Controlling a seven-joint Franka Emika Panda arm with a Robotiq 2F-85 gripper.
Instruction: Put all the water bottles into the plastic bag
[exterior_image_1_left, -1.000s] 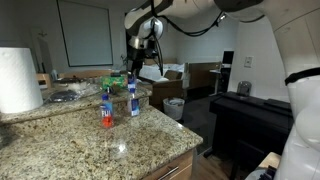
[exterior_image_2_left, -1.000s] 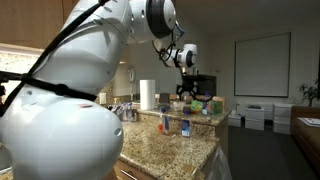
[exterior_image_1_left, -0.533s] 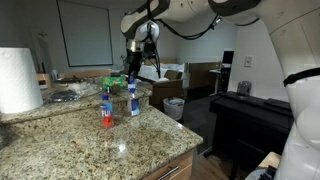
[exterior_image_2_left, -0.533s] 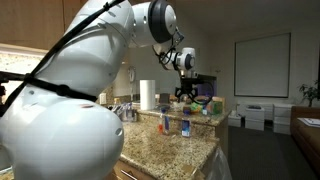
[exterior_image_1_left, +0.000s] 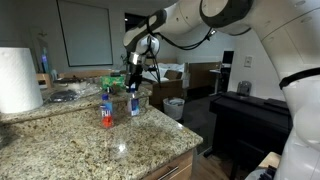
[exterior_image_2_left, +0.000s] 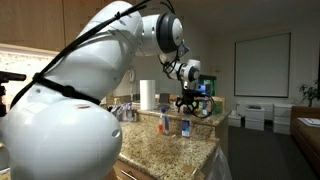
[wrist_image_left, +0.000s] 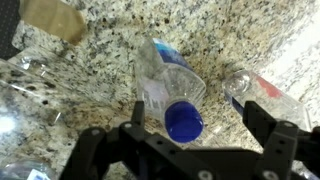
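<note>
Item 1. Gripper (wrist_image_left: 194, 118): jaws spread apart, grasping nothing. In the wrist view the two dark fingers (wrist_image_left: 138, 112) rise from the bottom edge, one on either side of a blue cap. Neither finger touches the bottle. In both exterior views the gripper (exterior_image_1_left: 133, 85) (exterior_image_2_left: 186, 104) hangs straight above that bottle, pointing down.

Item 2. Blue-label bottle (wrist_image_left: 172, 95): clear plastic with a blue cap, at the centre of the wrist view. It stands upright on the table (exterior_image_1_left: 90, 145), left of centre in an exterior view (exterior_image_1_left: 133, 103) and right of centre in an exterior view (exterior_image_2_left: 185, 126).

Item 3. Red-label bottle (wrist_image_left: 262, 92): at the right of the wrist view, near the blue-label bottle but apart from it. It stands upright on the table, just beside its neighbour in both exterior views (exterior_image_1_left: 106, 110) (exterior_image_2_left: 166, 122).

Item 4. Table: speckled granite top (wrist_image_left: 100, 60), carrying both bottles.

Item 5. Translucent plastic (wrist_image_left: 25, 85): crumpled, at the left edge of the wrist view. Whether it is the bag cannot be told.

Item 6. Paper-towel roll (exterior_image_1_left: 18, 80): large, white and upright, at the far left of an exterior view.
</note>
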